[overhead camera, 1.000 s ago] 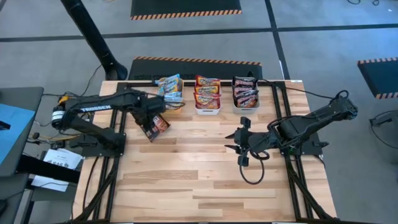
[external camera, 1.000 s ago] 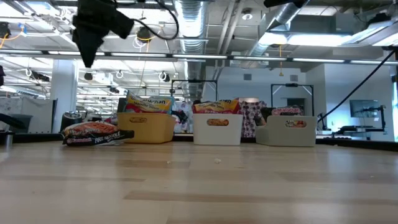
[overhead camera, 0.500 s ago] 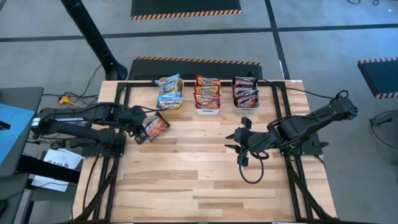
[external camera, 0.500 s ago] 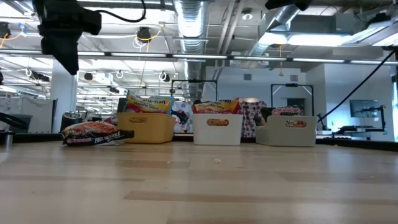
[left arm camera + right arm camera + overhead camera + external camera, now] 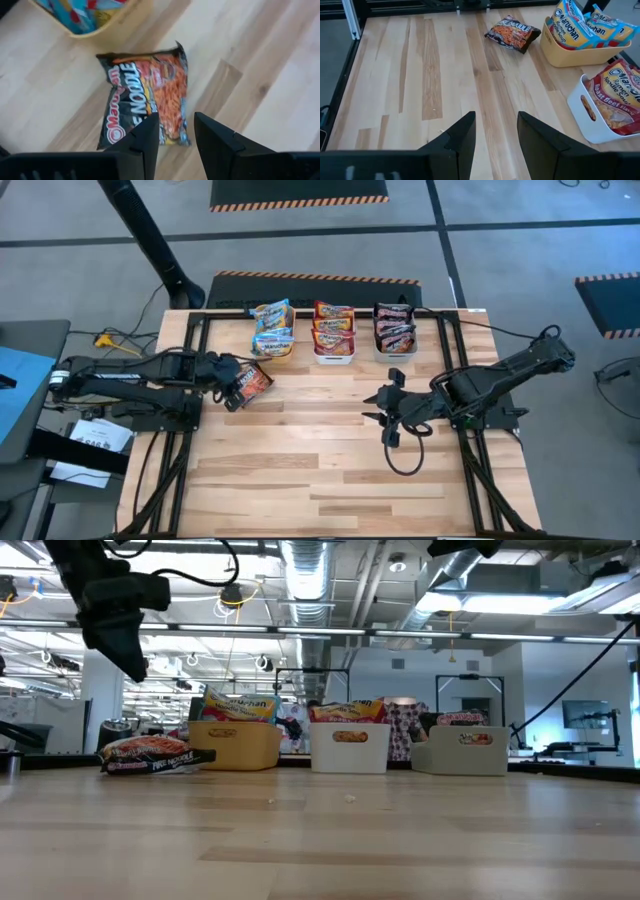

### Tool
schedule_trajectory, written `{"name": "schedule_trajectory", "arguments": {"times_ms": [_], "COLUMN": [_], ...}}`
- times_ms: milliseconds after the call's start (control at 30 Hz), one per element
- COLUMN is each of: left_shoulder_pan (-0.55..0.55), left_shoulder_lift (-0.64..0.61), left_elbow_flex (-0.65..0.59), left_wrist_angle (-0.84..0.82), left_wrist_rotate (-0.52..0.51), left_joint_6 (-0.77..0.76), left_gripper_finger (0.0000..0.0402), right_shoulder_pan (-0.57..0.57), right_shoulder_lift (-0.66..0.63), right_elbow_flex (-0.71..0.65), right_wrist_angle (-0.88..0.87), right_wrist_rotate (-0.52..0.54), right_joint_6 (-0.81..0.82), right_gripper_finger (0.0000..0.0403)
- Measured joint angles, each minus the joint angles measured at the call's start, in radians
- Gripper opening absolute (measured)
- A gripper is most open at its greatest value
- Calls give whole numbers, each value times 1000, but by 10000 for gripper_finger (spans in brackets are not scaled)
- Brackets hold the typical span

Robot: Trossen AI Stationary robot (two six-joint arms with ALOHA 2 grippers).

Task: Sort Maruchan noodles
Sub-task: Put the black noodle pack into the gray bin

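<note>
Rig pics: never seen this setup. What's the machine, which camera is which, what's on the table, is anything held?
It is a robot with two dark arms at a wooden table, each ending in a two-finger gripper. One picture looks straight down on the table, one looks level across it from table height, and two come from cameras on the wrists, looking past each arm's own fingers.

At the table's far edge stand three bins: an orange bin with yellow-and-blue packets, a white bin with red-orange ones, a grey bin with dark ones. One dark packet lies loose on the wood beside the orange bin.

The left gripper hangs above that packet, fingers apart, not touching it. The right gripper waits open over mid-table. Nothing is held.
</note>
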Motion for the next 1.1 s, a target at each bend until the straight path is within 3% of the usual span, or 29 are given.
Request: {"name": "schedule_trajectory", "arguments": {"times_ms": [433,1100], "left_shoulder_pan": [127,219], "left_shoulder_lift": [156,430], "left_elbow_flex": [1,2], "left_wrist_angle": [137,122], "left_wrist_rotate": [31,139], "left_joint_6": [86,46], "left_gripper_finger": [181,185], "right_shoulder_pan": [0,0], "right_shoulder_lift": [0,0], "right_elbow_flex": [0,-67], "right_wrist_angle": [-5,34], "right_wrist_rotate": [0,1], "right_joint_6": [0,36], "right_gripper_finger": [168,168]}}
